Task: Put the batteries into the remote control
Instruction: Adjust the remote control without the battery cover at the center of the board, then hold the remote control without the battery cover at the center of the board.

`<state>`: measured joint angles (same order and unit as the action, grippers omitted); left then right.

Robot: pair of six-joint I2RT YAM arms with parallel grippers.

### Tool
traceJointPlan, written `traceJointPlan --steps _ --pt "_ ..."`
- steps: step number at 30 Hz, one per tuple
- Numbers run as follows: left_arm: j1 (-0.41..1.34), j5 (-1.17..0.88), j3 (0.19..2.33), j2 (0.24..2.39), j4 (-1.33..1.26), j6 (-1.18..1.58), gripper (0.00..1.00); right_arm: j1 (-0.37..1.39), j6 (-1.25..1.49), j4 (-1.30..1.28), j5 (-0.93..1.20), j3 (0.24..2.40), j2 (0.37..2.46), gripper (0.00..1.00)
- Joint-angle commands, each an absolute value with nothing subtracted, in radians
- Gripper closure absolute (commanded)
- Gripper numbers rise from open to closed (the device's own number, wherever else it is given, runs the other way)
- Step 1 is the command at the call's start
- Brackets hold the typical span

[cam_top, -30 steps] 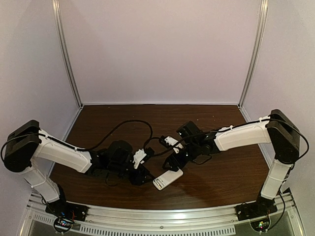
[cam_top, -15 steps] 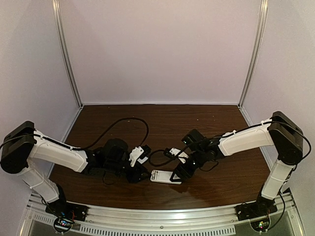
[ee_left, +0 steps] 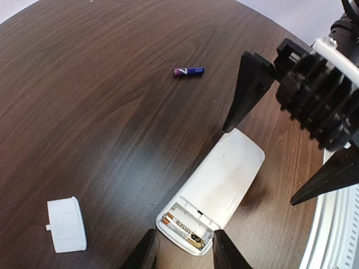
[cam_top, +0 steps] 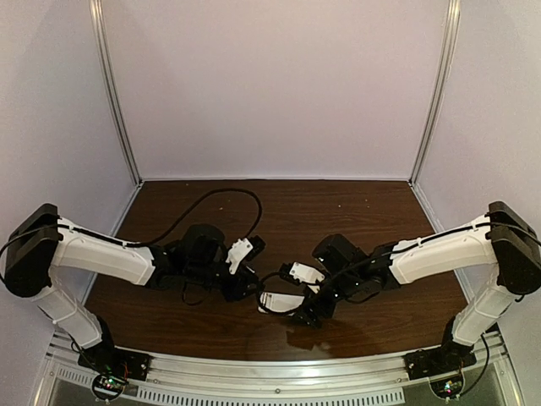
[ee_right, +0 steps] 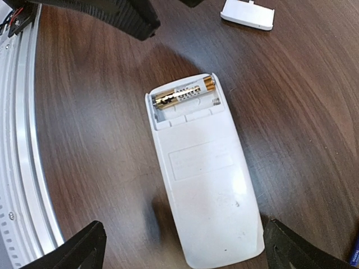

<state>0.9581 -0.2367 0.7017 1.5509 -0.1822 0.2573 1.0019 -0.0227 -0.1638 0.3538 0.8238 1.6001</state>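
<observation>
The white remote control (cam_top: 281,300) lies back-up on the brown table, its battery bay uncovered. It also shows in the left wrist view (ee_left: 216,185) and the right wrist view (ee_right: 205,174). A gold-brown battery (ee_right: 182,92) sits in one slot (ee_left: 182,227); the other slot is empty. The dark blue-purple battery (ee_left: 188,72) lies loose on the table beyond the remote. My left gripper (cam_top: 243,286) is open, its fingers (ee_left: 147,255) flanking the bay end from just above. My right gripper (cam_top: 306,315) is wide open and empty (ee_right: 188,242) over the remote's other end.
The white battery cover (ee_left: 66,224) lies loose on the table beside the bay end, also seen in the right wrist view (ee_right: 248,14). A metal rail (ee_right: 22,140) runs along the table's near edge, close to the remote. Black cables (cam_top: 211,207) loop behind the arms.
The remote went from slanted up in my right gripper to lying flat on the table. My right gripper let go and opened wide over it. My left gripper stayed near the bay end.
</observation>
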Motion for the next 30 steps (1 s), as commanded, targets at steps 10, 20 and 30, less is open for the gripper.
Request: traceJointPlan --steps 10,20,30 --pt "0.841 -0.373 0.728 1.512 -0.167 -0.099 0.61 1.02 -0.237 -0.202 0.186 0.899 1.675 0.0" --pt "0.832 -0.54 0.805 1.614 -0.067 -0.422 0.64 1.021 -0.28 -0.187 0.279 0.904 1.743 0.03" --pt "0.833 -0.56 0.896 1.745 0.039 -0.544 0.85 1.021 -0.297 -0.193 0.302 0.911 1.766 0.2"
